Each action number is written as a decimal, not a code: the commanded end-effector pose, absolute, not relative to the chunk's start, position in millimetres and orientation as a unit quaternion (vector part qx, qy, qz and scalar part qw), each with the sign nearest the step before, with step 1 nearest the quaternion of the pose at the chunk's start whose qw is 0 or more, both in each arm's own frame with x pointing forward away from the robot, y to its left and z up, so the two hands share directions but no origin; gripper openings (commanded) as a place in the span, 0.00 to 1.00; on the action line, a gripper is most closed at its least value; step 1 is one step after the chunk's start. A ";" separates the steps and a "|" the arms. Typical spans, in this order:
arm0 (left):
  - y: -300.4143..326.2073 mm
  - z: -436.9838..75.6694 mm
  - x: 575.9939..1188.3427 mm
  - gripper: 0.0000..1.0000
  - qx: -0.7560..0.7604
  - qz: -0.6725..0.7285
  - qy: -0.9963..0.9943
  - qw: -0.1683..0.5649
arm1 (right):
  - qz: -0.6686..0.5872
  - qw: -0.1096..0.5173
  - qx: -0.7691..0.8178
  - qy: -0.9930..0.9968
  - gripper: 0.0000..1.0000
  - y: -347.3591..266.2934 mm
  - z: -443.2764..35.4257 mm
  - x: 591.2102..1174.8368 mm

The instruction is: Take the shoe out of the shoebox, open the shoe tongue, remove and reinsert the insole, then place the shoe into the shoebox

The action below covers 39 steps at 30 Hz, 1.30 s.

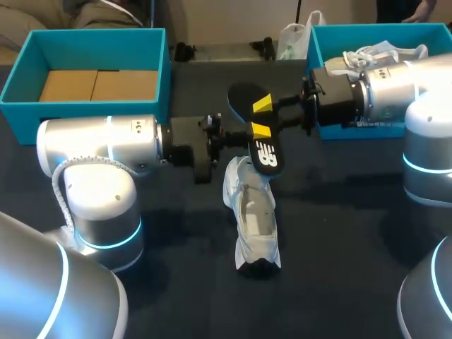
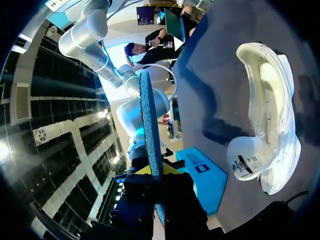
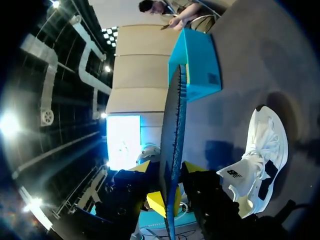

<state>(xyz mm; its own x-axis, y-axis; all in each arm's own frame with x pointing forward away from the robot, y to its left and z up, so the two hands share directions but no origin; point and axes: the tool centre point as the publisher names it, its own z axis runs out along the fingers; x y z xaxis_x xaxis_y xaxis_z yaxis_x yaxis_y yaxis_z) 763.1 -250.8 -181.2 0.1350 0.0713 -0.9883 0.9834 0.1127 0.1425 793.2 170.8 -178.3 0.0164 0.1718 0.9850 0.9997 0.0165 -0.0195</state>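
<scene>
Above the middle of the table (image 1: 339, 233), the dark insole (image 1: 267, 157) is held level in the air by your left gripper alone. Your left gripper (image 1: 259, 132) pinches it and your right gripper (image 1: 263, 105) is open around it, one yellow finger over and one under. Both wrist views show it edge-on between the tips. Just below it lies the white shoe (image 1: 254, 212), out of its box and loose on the table, opening upward, tongue (image 2: 245, 161) folded out; nothing holds it. The empty blue shoebox (image 1: 99, 46) stands at the far left, well apart. A second blue box (image 1: 314, 46) at the far right holds another shoe (image 1: 385, 53). The insole is judged to be removed and not yet reinserted. Three risks follow. If your two arms move apart or twist once both grip, the soft insole may buckle, slip or tear. If one gripper lets go before the other's hold is sure, the insole may sag and drop beside the shoe. If you push the insole into the unheld shoe, the shoe may slide or roll, and the insole may crumple at the opening instead of seating flat.
</scene>
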 end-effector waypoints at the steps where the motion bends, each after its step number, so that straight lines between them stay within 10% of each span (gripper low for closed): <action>1: -252.8 -181.4 763.0 0.00 0.519 -0.416 0.509 0.546 | -0.443 0.468 -0.545 -0.536 0.33 170.5 -178.5 791.5; 32: -252.8 -181.4 763.0 0.00 0.519 -0.416 0.509 0.546 | -0.463 0.469 -0.523 -0.541 0.00 171.5 -177.0 787.5; 33: -252.8 -181.4 763.0 0.04 0.519 -0.416 0.509 0.546 | -0.464 0.469 -0.522 -0.541 0.00 171.4 -176.9 787.4; 35: -252.8 -181.4 763.0 0.87 0.519 -0.416 0.509 0.546 | -0.465 0.468 -0.521 -0.542 0.00 171.3 -176.7 787.3; 39: -240.9 -174.2 759.7 1.00 0.518 -0.422 0.523 0.530 | -0.464 0.467 -0.521 -0.543 0.00 170.1 -177.2 787.0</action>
<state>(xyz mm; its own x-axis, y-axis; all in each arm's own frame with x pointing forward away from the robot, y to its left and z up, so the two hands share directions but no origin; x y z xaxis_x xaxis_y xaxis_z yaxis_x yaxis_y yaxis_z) 763.1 -249.7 -181.0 0.1081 0.0700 -0.9917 0.9866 0.1152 0.1157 787.8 170.3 -177.4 -0.0215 0.1280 0.9915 0.9995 0.0277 0.0181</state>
